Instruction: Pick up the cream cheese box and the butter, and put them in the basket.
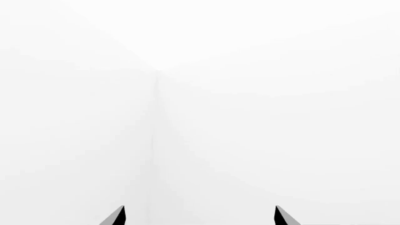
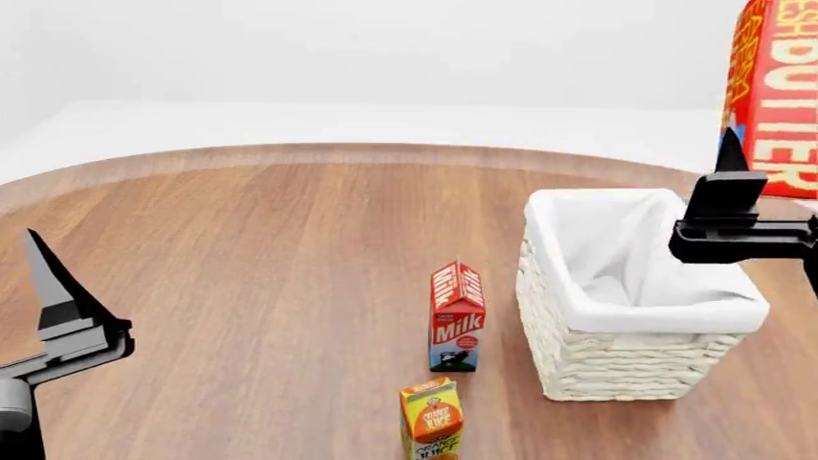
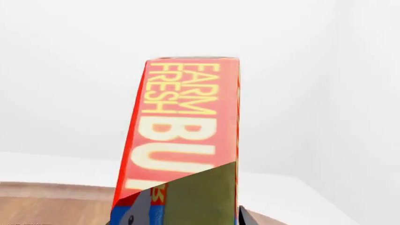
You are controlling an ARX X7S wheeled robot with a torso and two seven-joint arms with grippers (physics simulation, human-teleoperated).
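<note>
Right pincer [image 2: 735, 206] clamped on butter [image 2: 773, 91] above basket [image 2: 639, 355], its lining bare, left pincer [image 2: 52, 307] spread, holding nothing

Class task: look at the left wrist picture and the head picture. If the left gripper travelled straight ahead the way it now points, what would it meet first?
Probably nothing on the table. The left gripper points upward, and its wrist view shows only blank white wall with a faint corner seam beyond its open fingertips. How far away that wall is cannot be judged.
</note>
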